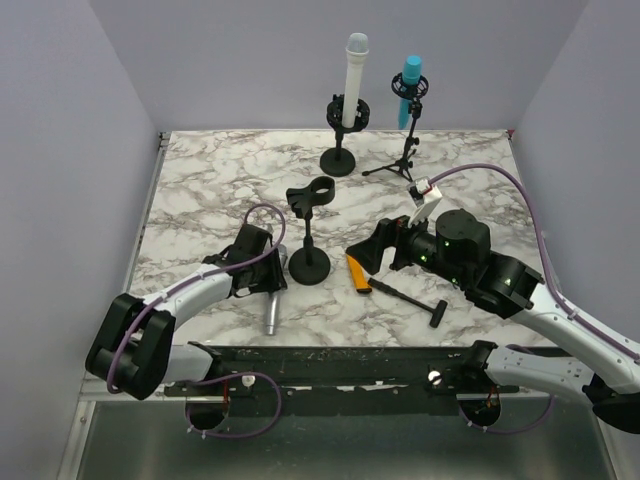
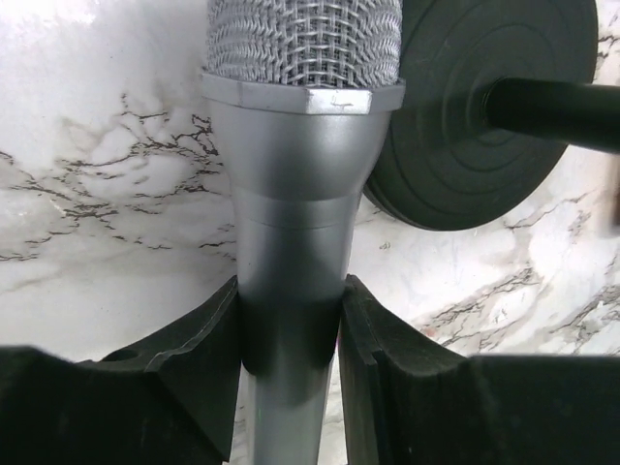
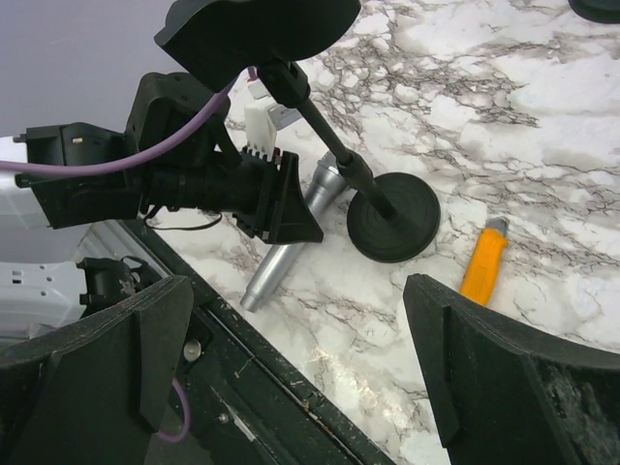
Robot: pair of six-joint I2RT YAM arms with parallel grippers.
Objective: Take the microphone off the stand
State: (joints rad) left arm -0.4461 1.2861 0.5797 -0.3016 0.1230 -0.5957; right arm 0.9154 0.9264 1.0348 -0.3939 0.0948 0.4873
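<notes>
A silver microphone [image 1: 270,312] lies on the marble table just left of the black round-based stand [image 1: 309,264], whose clip [image 1: 311,193] is empty. My left gripper [image 1: 263,284] is opening around the microphone's body below the mesh head [image 2: 295,194], with both pads [image 2: 208,339] against its sides. The stand's base [image 2: 465,126] is right beside the head. My right gripper [image 1: 366,254] hovers right of the stand, open and empty [image 3: 300,305]. Its view shows the microphone [image 3: 276,262], the stand base [image 3: 392,218] and the left gripper [image 3: 276,199].
A white microphone [image 1: 355,80] in a round-based stand and a blue microphone [image 1: 411,85] on a tripod stand at the back. An orange utility knife [image 1: 356,273] and a black hammer-like tool [image 1: 410,298] lie right of the stand. The table's front edge [image 3: 291,387] is near.
</notes>
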